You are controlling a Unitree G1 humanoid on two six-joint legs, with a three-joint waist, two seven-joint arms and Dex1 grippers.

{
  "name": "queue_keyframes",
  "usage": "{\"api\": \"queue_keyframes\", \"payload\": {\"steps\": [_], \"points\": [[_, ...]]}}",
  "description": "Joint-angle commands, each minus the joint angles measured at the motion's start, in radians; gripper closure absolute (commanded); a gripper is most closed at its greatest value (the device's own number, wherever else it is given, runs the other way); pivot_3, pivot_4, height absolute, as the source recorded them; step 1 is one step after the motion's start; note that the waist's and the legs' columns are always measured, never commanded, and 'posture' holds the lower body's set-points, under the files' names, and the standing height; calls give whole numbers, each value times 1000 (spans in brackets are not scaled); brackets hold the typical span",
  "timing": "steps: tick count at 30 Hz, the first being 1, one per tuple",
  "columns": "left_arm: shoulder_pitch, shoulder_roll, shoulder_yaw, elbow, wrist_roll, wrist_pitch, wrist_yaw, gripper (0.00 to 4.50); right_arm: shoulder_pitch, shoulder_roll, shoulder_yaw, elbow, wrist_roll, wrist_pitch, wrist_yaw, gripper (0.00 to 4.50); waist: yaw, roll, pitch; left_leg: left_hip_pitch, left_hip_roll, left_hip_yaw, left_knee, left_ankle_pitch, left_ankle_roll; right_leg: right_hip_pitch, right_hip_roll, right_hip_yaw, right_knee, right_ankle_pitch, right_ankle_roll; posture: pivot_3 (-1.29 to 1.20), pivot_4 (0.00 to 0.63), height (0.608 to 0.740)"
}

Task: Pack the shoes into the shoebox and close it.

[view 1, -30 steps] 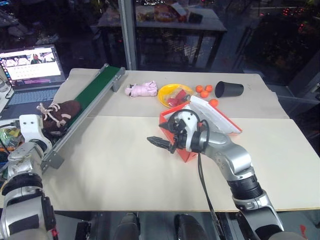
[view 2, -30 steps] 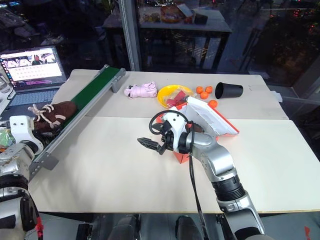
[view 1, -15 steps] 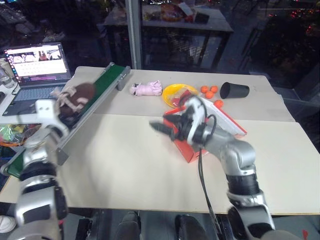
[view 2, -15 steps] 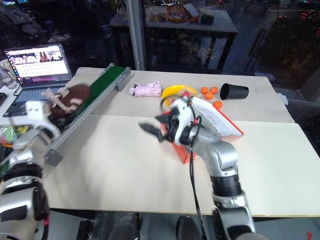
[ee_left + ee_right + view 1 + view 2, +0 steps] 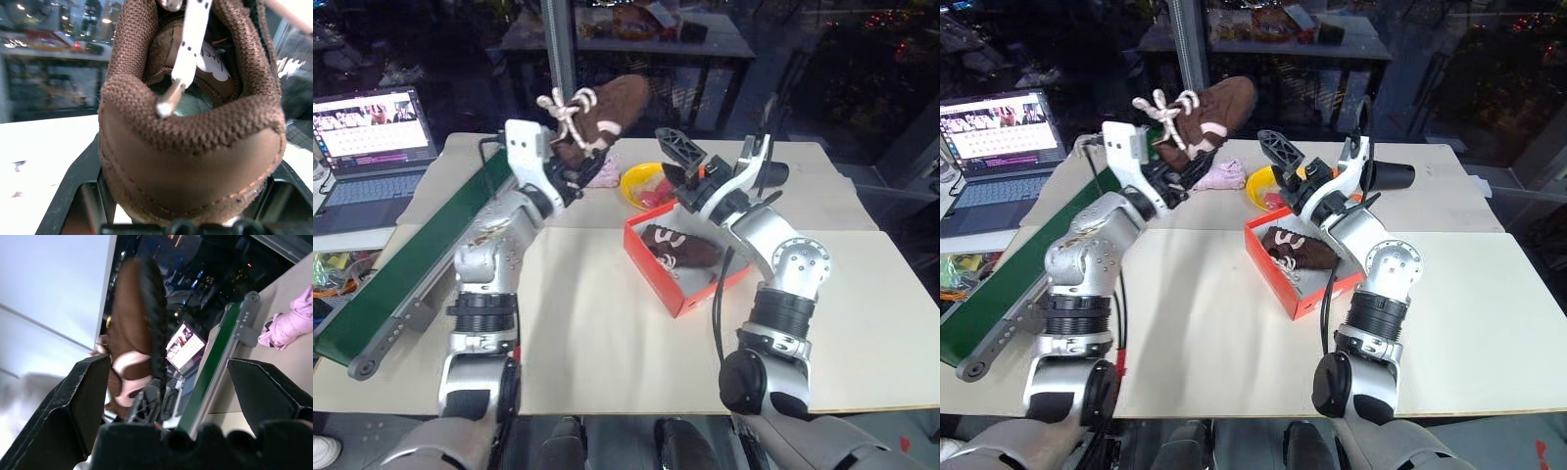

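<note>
Left gripper [image 5: 570, 155] clamps second shoe [image 5: 599, 110], upper centre; right gripper [image 5: 690, 162] wide, empty. Lower shoe beside boxed shoe [image 5: 680, 247] in shoebox [image 5: 677, 294].

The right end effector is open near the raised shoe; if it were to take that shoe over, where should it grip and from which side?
Probably the toe end of the shoe, coming in from the robot's right. The left end effector already clamps the heel, so the toe juts free toward the open right end effector. Close across the narrow sole-to-upper thickness, clear of the dangling laces.
</note>
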Motion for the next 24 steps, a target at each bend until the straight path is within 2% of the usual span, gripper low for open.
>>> {"api": "queue_keyframes", "payload": {"steps": [1, 8, 11, 19, 21, 22, 23, 24], "points": [[-4, -20, -24, -124, -37, 64, 18, 1893, -26, -24, -8, -12, 55, -48, -14, 0, -2, 0, 0, 0, 0, 0, 0, 0, 0, 0, 0, 0, 0, 0, 0, 0, 150, 740], [32, -20, -38, -169, -51, 136, 26, 1893, -15, -47, 22, -27, 70, -87, -20, 0, -19, 1, 0, 1, 0, -1, 0, 0, 1, 0, 1, 1, 0, 0, 0, 0, 150, 740], [40, -26, -45, -186, -63, 160, 23, 1894, -9, -45, 36, -40, 73, -101, -29, 663, -18, 1, 0, 1, 0, -1, 0, 0, 1, 0, 1, 1, 0, 0, 0, 0, 150, 740], [40, -36, -56, -191, -76, 188, 14, 1894, -6, -60, 62, -36, 70, -127, -31, 3410, -17, 1, 1, 0, 0, -2, 0, 0, 1, 0, 1, 0, -1, 0, 0, 0, 150, 740], [40, -36, -36, -189, -86, 183, 14, 930, -8, -74, 67, -25, 60, -134, -25, 3959, -17, 1, 1, 0, 0, -2, 0, 0, 1, 0, 1, 0, -1, 0, 0, 0, 150, 740], [40, -36, -24, -189, -95, 180, 12, 743, -8, -79, 71, -21, 57, -138, -23, 4066, -17, 1, 1, 0, 0, -2, 0, 0, 1, 0, 1, 0, -1, 0, 0, 0, 150, 740], [37, -29, -10, -189, -101, 176, 10, 287, -7, -97, 84, -18, 35, -143, -11, 4079, -17, 1, 1, 0, 0, -2, 0, 0, 1, 0, 1, 0, -1, 0, 0, 0, 150, 740], [32, -19, 0, -184, -95, 168, 15, 16, -5, -119, 102, -18, 2, -150, 3, 4094, -17, 1, 1, 0, 0, -2, 0, 0, 1, 0, 1, 0, -1, 0, 0, 0, 150, 740]]}}
